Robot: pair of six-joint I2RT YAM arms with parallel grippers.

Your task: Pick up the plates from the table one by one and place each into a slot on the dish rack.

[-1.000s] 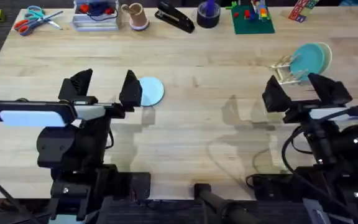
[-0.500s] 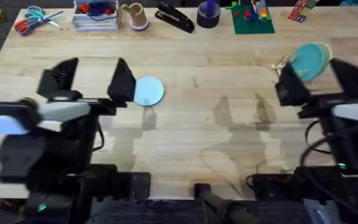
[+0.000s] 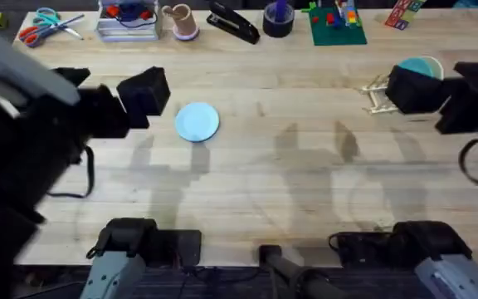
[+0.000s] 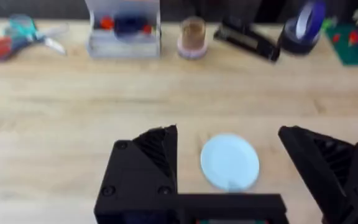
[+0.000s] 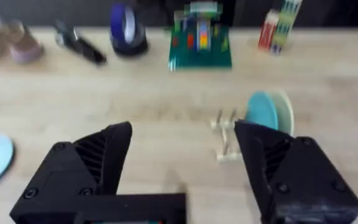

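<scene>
A light blue plate (image 3: 197, 122) lies flat on the table (image 3: 289, 174), left of the middle. My left gripper (image 3: 110, 87) hangs open and empty above the table, just left of the plate. In the left wrist view the same plate (image 4: 230, 162) shows below and between the open fingers of the left gripper (image 4: 227, 132). The dish rack (image 3: 377, 91) stands at the far right with a teal plate (image 3: 421, 65) upright in it. My right gripper (image 3: 446, 83) hovers open over the rack, partly hiding it. The right wrist view has the rack (image 5: 225, 140) holding the teal plate (image 5: 263, 112) and a cream plate (image 5: 284, 109) behind it.
Along the far edge lie scissors (image 3: 44, 25), a clear tray (image 3: 127, 21), a cup (image 3: 181, 21), a stapler (image 3: 232, 25), a dark tape roll (image 3: 278, 18) and a green brick plate (image 3: 337, 25). Bare wood stretches between the blue plate and the rack.
Both arms have risen toward the camera and swung outward. The left gripper has moved left and away from the blue plate. The right gripper has moved to the far right, over the rack.
</scene>
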